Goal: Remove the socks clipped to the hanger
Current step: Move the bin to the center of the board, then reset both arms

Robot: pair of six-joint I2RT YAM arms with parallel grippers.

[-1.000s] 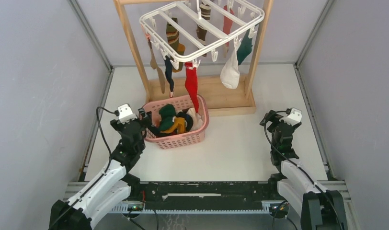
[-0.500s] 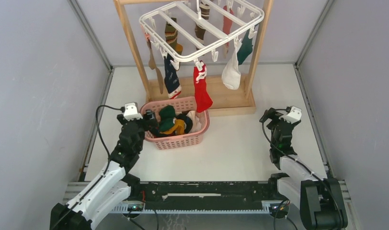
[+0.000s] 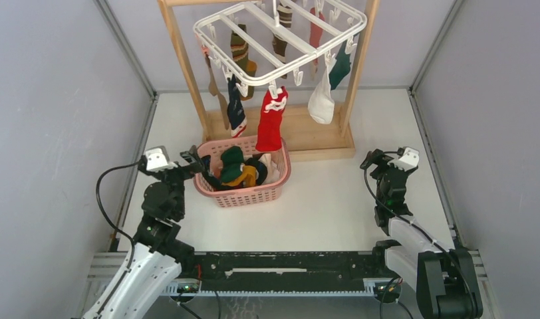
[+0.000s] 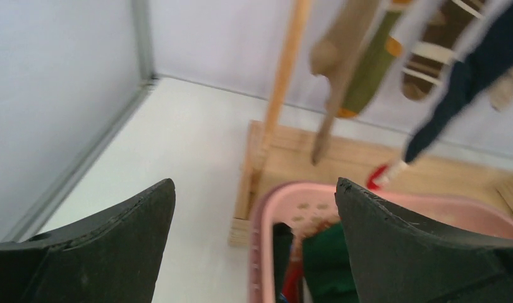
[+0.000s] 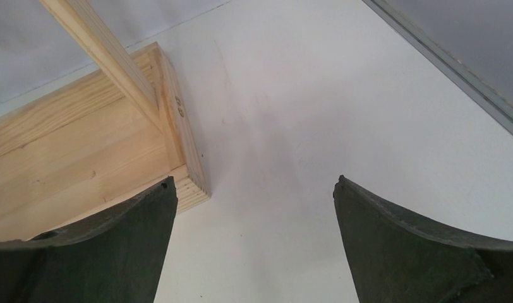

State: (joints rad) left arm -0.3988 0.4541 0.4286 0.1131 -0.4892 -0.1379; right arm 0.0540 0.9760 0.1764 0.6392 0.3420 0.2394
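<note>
Hanging wide open and empty, my left end effector (image 3: pixel 195 161) should pinch the red sock (image 3: pixel 270 126) low, tugging downward

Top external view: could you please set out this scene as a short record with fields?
Hanger: white plastic rectangular drying frame, hung on a light wooden rack
Clipped on: red sock, navy sock, white sock, dark green sock, others behind
Basket: pink plastic basket in front of the rack's base, holding several socks
Left jaws: open, empty, beside the basket
Right jaws: open, empty, over the white table
</note>
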